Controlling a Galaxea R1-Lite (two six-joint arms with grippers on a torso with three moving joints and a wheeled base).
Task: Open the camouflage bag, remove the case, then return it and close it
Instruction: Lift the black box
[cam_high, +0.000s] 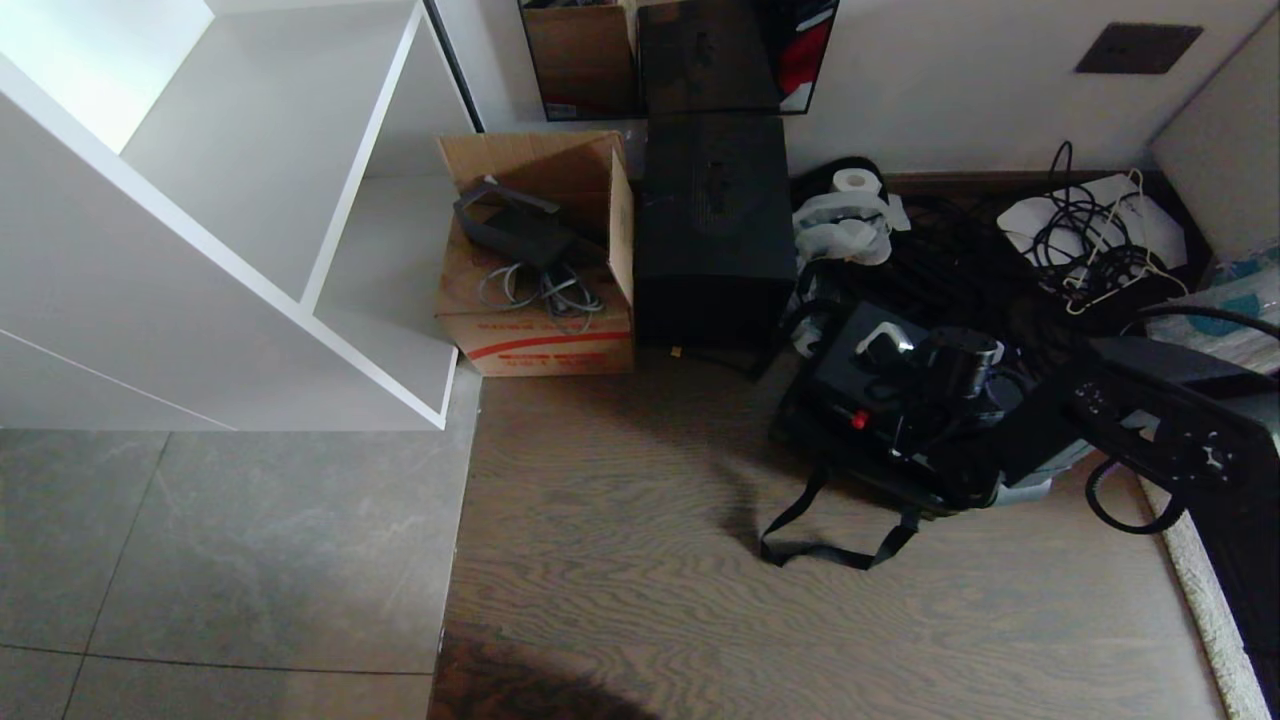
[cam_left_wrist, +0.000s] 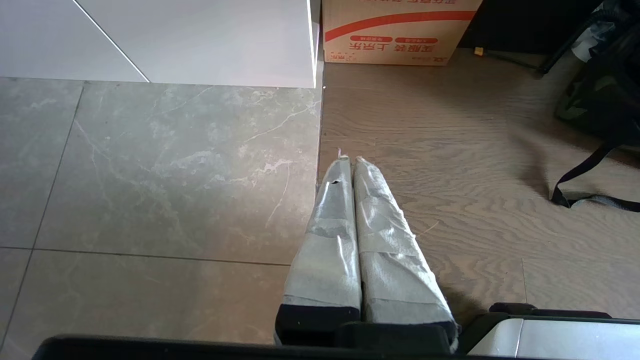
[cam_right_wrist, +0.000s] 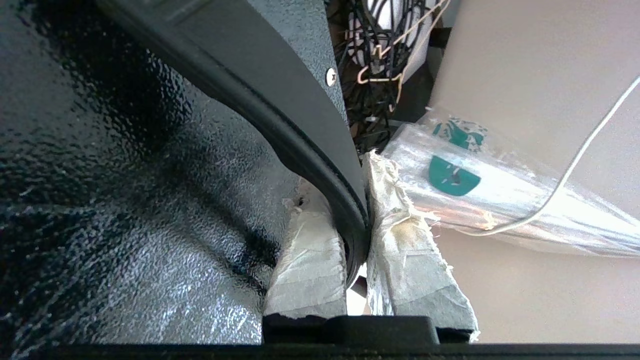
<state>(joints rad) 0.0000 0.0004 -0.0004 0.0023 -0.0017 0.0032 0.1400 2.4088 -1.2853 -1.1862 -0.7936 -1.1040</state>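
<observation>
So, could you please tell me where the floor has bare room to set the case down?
Bare wood floor lies in front of the cardboard box, left of the camouflage bag's strap; grey tiles beside it too. Crowded: cables near the wall.

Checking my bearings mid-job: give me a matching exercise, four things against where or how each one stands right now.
Things:
1. right claw
2. left claw
3. brown cardboard box with red print
4. black webbing strap of the camouflage bag

States:
A. lying loose on the wood-grain floor
B. shut on a curved black handle
C. shut on nothing, above the floor
D. between the white shelf unit and the tall black box

Pairs: 1-B, 2-C, 3-D, 4-A
</observation>
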